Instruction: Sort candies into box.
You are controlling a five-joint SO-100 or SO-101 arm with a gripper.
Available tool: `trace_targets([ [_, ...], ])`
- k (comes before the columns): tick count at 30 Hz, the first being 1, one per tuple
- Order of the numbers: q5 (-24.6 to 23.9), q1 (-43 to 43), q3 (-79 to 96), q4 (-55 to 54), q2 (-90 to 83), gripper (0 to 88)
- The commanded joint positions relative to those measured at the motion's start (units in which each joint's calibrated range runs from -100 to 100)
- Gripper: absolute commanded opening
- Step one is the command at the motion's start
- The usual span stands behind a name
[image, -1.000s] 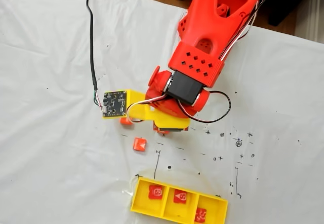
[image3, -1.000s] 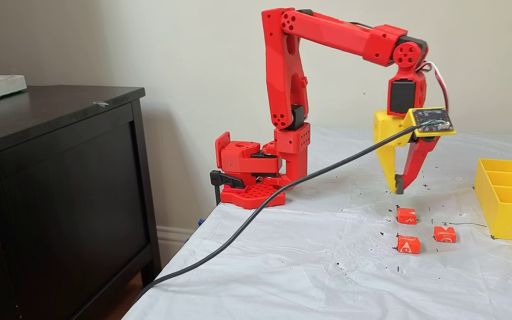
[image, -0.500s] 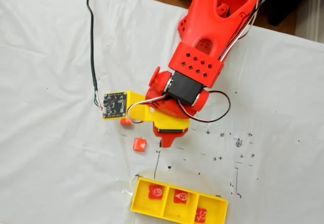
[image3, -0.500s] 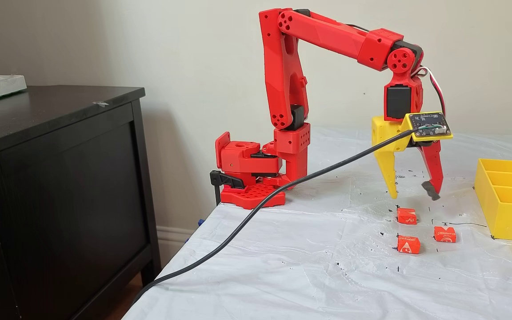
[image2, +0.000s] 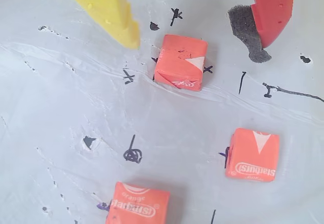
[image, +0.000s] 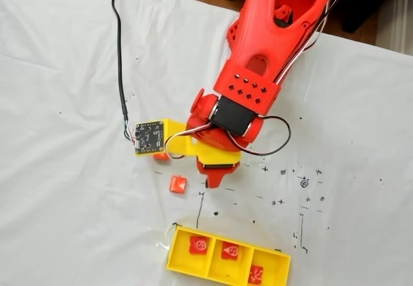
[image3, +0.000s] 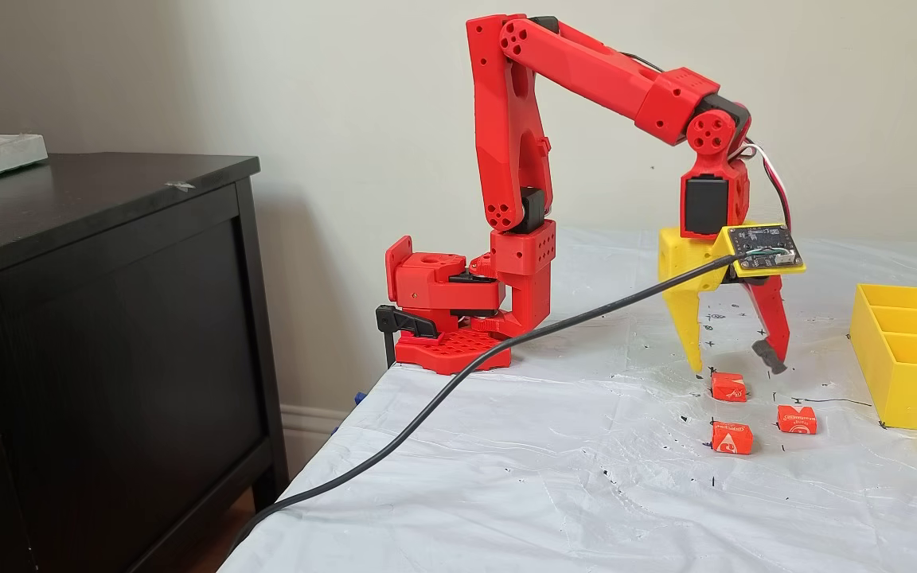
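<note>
White plastic sheeting with small black pen marks covers the table (image3: 586, 477), and a dark cabinet (image3: 108, 318) stands beside it by a pale wall.

The red arm (image3: 578, 64) bends down over the table. Its gripper (image3: 733, 368) hangs just above one candy (image3: 728, 387), and its jaws are spread wide with nothing in them. In the wrist view the yellow finger (image2: 109, 9) comes down at the left of that candy (image2: 180, 62) and the red finger (image2: 271, 9) with its dark pad at the right. Neither finger seems to touch it, though the gap is hard to judge. That candy lies flat, turned a little, with a white mark at its right side.

Two more candies (image3: 731, 438) (image3: 796, 419) lie flat near it, apart from each other.

The box (image: 227, 261) is a yellow tray with three parts in a row. In a fixed view from above, its long side runs left to right with the right end a little lower, and each part holds one candy (image: 198, 245) (image: 231, 252) (image: 256, 274).
</note>
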Motion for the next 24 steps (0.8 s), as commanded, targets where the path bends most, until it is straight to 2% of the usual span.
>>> trace_targets([
  [1, 0.0, -0.1, -0.5, -2.1, 0.7, 27.4],
  [19, -0.2, -1.3, -0.2, -5.3, 6.3, 24.7],
  [21, -0.1, -1.4, -0.4, -5.5, 6.7, 19.3],
  [23, -0.1, -1.6, -0.5, -5.6, 6.9, 9.5],
  [24, 0.0, -1.6, -0.5, -5.6, 6.9, 8.6],
])
